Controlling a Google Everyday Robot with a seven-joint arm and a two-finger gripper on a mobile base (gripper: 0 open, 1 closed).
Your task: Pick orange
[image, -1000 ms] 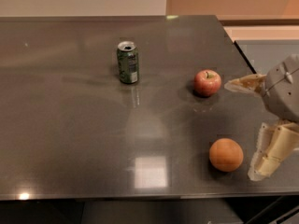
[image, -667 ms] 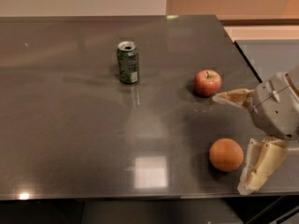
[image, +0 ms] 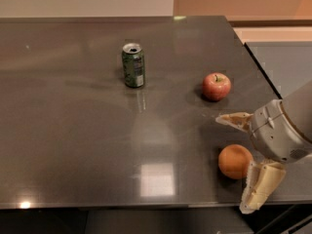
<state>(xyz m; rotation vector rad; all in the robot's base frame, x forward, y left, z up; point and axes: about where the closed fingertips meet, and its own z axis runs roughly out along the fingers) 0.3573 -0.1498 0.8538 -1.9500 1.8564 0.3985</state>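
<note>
The orange (image: 235, 162) is a round, plain orange fruit lying near the front right edge of the dark table (image: 73, 130). My gripper (image: 233, 164) comes in from the right with its fingers spread wide. One finger (image: 236, 120) lies behind the orange and the other (image: 260, 187) lies in front of it to the right. The orange sits between them, and I see no finger touching it.
A red apple (image: 216, 86) with a stem sits behind the orange, near the right edge. A green drink can (image: 133, 65) stands upright at the table's middle back. The front edge runs just below the orange. The right edge is close.
My gripper has moved left, so its open fingers now straddle the orange instead of standing to its right. The orange, apple and can have not moved.
</note>
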